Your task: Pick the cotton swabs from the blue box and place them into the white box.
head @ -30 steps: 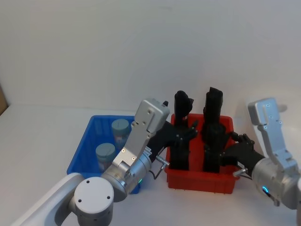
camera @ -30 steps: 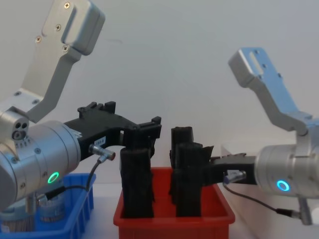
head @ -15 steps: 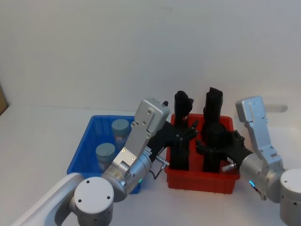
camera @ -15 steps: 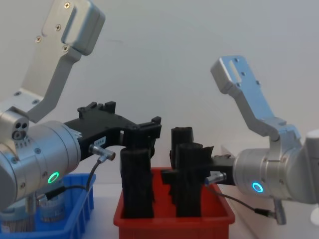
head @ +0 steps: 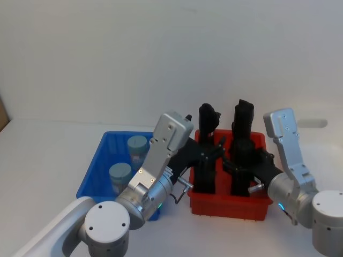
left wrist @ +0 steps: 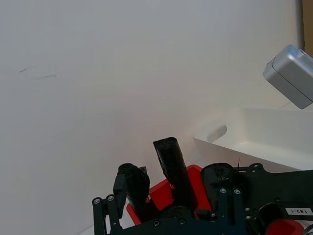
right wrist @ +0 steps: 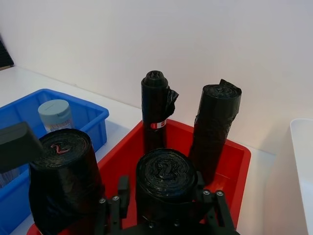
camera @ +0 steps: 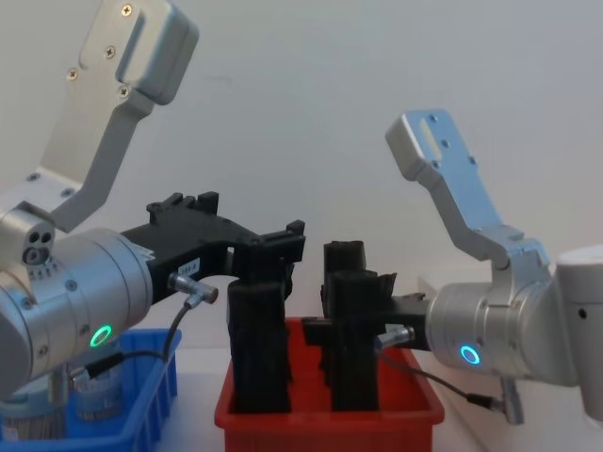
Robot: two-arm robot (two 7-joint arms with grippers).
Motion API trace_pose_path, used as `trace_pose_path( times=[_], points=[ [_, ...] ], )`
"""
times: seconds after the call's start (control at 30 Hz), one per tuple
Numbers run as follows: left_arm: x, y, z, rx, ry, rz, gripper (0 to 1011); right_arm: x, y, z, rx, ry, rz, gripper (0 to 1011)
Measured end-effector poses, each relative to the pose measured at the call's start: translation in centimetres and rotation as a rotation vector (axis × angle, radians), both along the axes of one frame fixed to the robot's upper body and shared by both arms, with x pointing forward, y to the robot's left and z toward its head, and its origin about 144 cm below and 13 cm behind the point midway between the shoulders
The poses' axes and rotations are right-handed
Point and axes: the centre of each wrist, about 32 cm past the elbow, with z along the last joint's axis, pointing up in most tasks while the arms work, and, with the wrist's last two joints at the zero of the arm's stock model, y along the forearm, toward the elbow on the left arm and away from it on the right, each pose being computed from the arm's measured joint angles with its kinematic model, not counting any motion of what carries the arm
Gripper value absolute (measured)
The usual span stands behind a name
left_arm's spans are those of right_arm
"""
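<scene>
On a white surface (head: pixel 43 160), a red bin (head: pixel 228 208) sits at the centre. Just left of the red bin, with a thin strip of surface between them, stands the blue box (head: pixel 94 171). Two tubs of cotton swabs (head: pixel 137 148) stand upright inside it, both toward the side facing the red bin. The left arm reaches in from the near left. The left pincer (head: pixel 210 151) hangs over the left half of the red bin, spread apart above the front left roll (camera: pixel 259 348). The red bin holds four black rolls (head: pixel 244 115) standing upright, two at the back and two at the front. The right arm comes in from the near right of the red bin. The right pincer (head: pixel 245 165) is spread, and its fingers (right wrist: pixel 211 203) flank the front right roll (right wrist: pixel 166 181). Whether they press on it cannot be told. To the right of the red bin, apart from it, stands the white box (left wrist: pixel 230 128), with a handle cutout in its wall.
</scene>
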Motion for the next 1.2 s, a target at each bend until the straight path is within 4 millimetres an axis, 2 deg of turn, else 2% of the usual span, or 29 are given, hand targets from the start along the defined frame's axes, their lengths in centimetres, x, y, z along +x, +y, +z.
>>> trace_pose_path(
  times=[0.03, 0.23, 0.33, 0.67, 1.2],
  points=[
    [0.0, 0.0, 0.0, 0.0, 0.0, 0.0, 1004, 0.03, 0.05, -0.01, 0.0, -0.001, 0.0, 746],
    [0.0, 0.0, 0.0, 0.0, 0.0, 0.0, 1004, 0.11, 0.16, -0.04, 0.001, -0.001, -0.001, 589],
    [0.0, 0.0, 0.0, 0.0, 0.0, 0.0, 1004, 0.14, 0.2, -0.07, 0.001, -0.001, -0.001, 473],
    [0.0, 0.0, 0.0, 0.0, 0.0, 0.0, 1004, 0.2, 0.29, -0.1, 0.001, -0.002, -0.002, 415],
    [0.0, 0.0, 0.0, 0.0, 0.0, 0.0, 1004, 0.23, 0.34, -0.11, 0.001, -0.002, -0.002, 415]
  ],
)
